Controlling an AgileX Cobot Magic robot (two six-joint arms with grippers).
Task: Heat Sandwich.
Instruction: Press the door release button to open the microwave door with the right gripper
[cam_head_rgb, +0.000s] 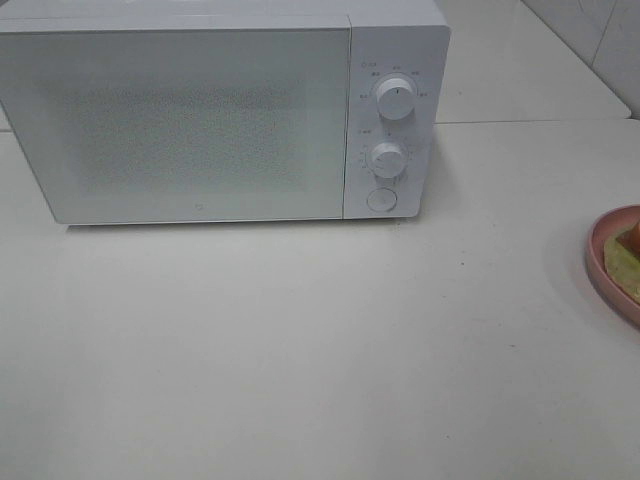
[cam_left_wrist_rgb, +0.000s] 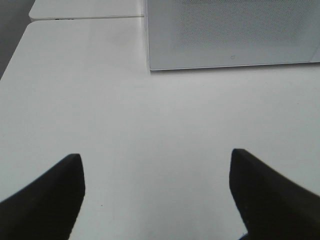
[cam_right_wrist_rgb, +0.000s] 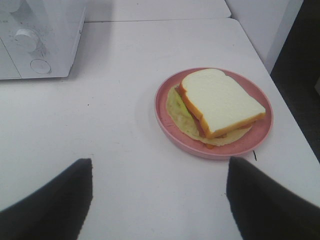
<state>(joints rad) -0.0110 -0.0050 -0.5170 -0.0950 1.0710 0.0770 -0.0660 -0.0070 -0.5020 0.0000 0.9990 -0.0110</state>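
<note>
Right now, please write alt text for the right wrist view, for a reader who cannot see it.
A sandwich lies on a round pink plate on a white table, with the open right gripper empty before it. A white microwave stands farther off.

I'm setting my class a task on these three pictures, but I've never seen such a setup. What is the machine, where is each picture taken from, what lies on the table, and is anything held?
It is a robot with two arms, each ending in a two-fingered gripper. One camera looks down from high up; the others ride on each wrist. On the table stand a closed microwave and a pink plate with the sandwich. The left gripper and right gripper are open, holding nothing.
</note>
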